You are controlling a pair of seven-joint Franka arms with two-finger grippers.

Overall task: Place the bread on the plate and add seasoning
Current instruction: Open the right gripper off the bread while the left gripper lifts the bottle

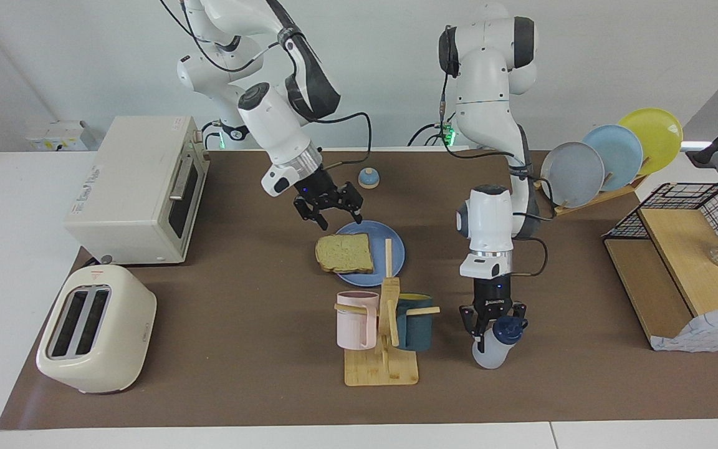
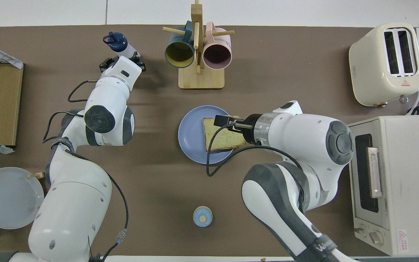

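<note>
Your right gripper [image 1: 331, 215] is hovering spread at frame centre over the square toast slice [image 1: 345, 254] lying on the round blue plastic plate [image 1: 393, 246]. Lower right, your left gripper [image 1: 492, 323] is pinching the translucent white navy-capped bottle [image 1: 496, 342].

The bread [image 2: 221, 135] lay on the plate [image 2: 193, 134], overhanging the rim toward the right arm's end of the surface [image 2: 151, 174], with the right gripper [image 2: 227, 122] over its edge. The left gripper [image 2: 122, 62] was at the seasoning [image 2: 120, 44], which tilted beside the mug rack [image 2: 198, 69].
</note>
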